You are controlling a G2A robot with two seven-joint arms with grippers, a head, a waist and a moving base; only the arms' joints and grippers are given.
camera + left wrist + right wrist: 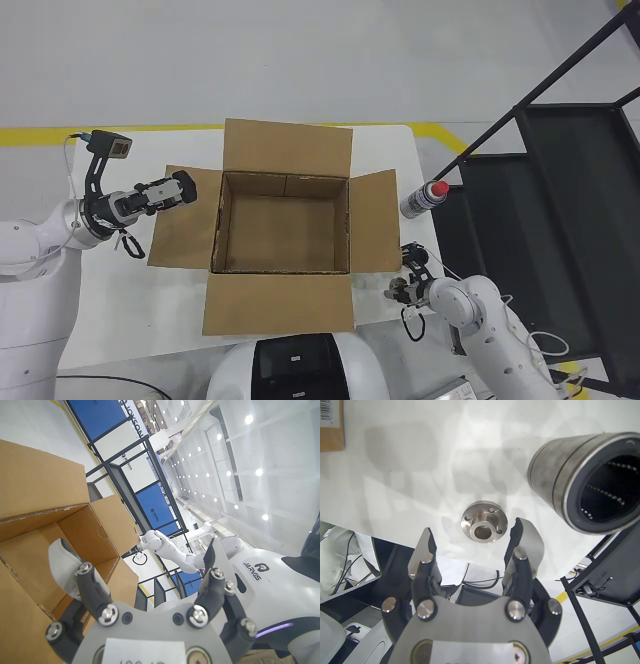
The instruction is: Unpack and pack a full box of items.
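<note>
Box (285, 235) of brown corrugated cardboard sits on the white worktop (110, 300) between the two claws. Its four flaps are folded flat outward and its plain brown floor shows. The cut edges are ragged and wavy, and one wall carries a half-round notch.

The left claw (185, 188) hangs over the far corner of the flap nearest it, tips towards the box's opening. Its fingers (65, 560) are spread wide and hold nothing. One shows a smooth pale back and the other a black ridged pad, and both are bolted to a grey metal plate.

The right claw (472, 530) is low over the smooth worktop, just off the opposite flap. Its two silvery fingers, faced with black toothed rubber, stand apart and grip nothing. Just ahead of their tips, in line with the gap, lies a flange (483, 522): a small turned steel disc with a raised hub, a round bore and small bolt holes in its rim. Whether the tips touch it I cannot tell.

Farther ahead and off to one side stands a sleeve (570, 475). It is a thick dull-steel cylinder upright on its end, grooved around, black inside with rows of tiny bright balls.

A slim silvery can (424, 198) with a red end rests beyond the right claw, away from the robot, beside that flap's far corner.
</note>
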